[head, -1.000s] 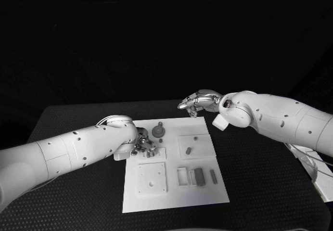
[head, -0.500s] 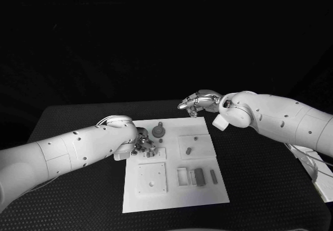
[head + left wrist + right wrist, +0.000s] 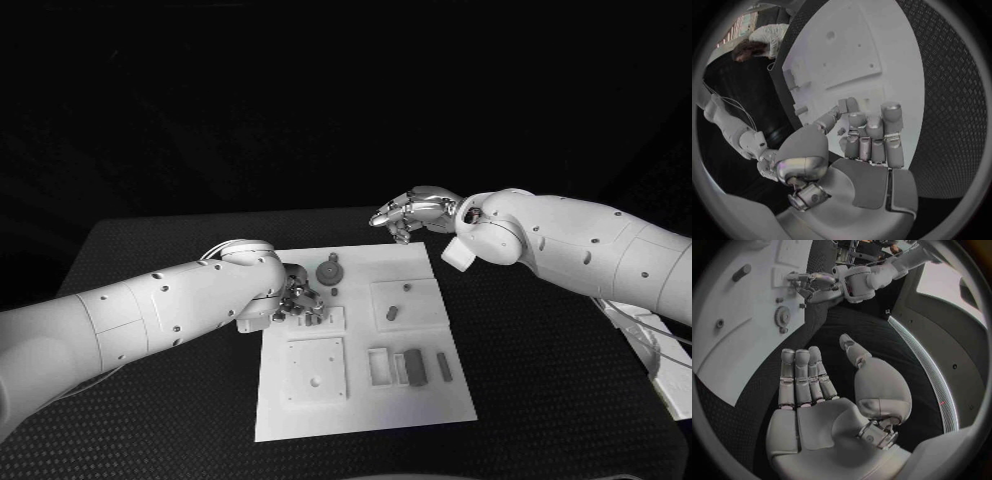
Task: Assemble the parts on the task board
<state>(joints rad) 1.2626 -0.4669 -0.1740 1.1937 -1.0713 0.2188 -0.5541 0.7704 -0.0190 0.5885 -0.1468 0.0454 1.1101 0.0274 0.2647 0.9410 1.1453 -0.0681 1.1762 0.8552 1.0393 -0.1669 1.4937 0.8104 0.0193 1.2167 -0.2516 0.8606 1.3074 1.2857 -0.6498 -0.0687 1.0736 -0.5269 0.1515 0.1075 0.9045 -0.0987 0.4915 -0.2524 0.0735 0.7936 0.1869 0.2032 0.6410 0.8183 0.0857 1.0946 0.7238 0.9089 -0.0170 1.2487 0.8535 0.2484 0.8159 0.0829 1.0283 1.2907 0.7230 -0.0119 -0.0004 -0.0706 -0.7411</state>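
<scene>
On the black desk (image 3: 159,250), the left robot hand (image 3: 299,300) curls over small parts (image 3: 310,320) at the board's (image 3: 361,400) left edge, seemingly picking one, grasp unclear; the right robot hand (image 3: 408,213) hovers empty, fingers apart, and next comes lifting a part to its slot.

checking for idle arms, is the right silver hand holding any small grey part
No, the right silver hand lies flat with straight fingers and a bare palm, above the black table.

White board (image 3: 361,400) lies flat mid-surface; round grey part (image 3: 330,272) near its far edge; two grey bars (image 3: 414,366) lying flat and two open white trays toward its near-right.
</scene>
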